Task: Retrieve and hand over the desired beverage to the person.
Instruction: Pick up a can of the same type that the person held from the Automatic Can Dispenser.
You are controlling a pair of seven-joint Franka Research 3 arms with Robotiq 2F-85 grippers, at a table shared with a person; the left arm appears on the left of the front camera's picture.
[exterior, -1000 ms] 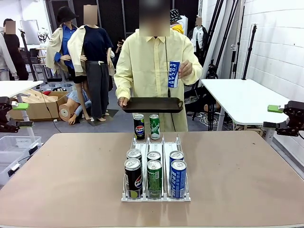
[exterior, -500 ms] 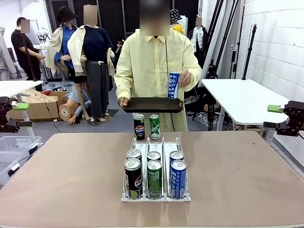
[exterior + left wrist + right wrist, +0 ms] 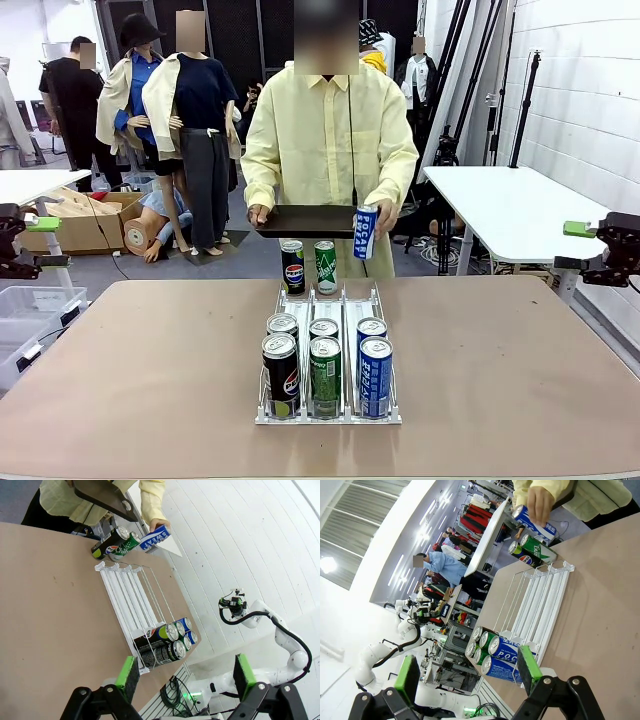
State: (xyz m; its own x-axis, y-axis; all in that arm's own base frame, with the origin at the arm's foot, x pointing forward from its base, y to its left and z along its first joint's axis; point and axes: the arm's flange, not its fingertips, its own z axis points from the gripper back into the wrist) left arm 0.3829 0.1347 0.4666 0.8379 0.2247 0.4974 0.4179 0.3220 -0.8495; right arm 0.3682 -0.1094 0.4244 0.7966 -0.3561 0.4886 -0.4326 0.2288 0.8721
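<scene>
The person (image 3: 325,140), in a pale-yellow shirt, stands at the table's far side. One hand holds a black tray (image 3: 310,220); the other holds a blue-and-white can (image 3: 366,232) (image 3: 155,536) (image 3: 535,522) just above the far end of a white wire rack (image 3: 330,300). Black, green and blue cans fill the rack's near end (image 3: 325,365). A black can (image 3: 292,266) and a green can (image 3: 326,266) stand at its far end. My left gripper (image 3: 45,243) (image 3: 185,677) hangs open beyond the table's left side. My right gripper (image 3: 572,246) (image 3: 469,672) is open off the right side.
The brown table (image 3: 130,360) has bare room left and right of the rack. A white table (image 3: 510,205) stands behind on the right. Boxes and a clear bin (image 3: 30,305) sit on the floor at the left, with other people farther back.
The person has lowered the blue-and-white can from chest height to below the tray's edge, near the rack's far end. Both grippers have stayed still and open.
</scene>
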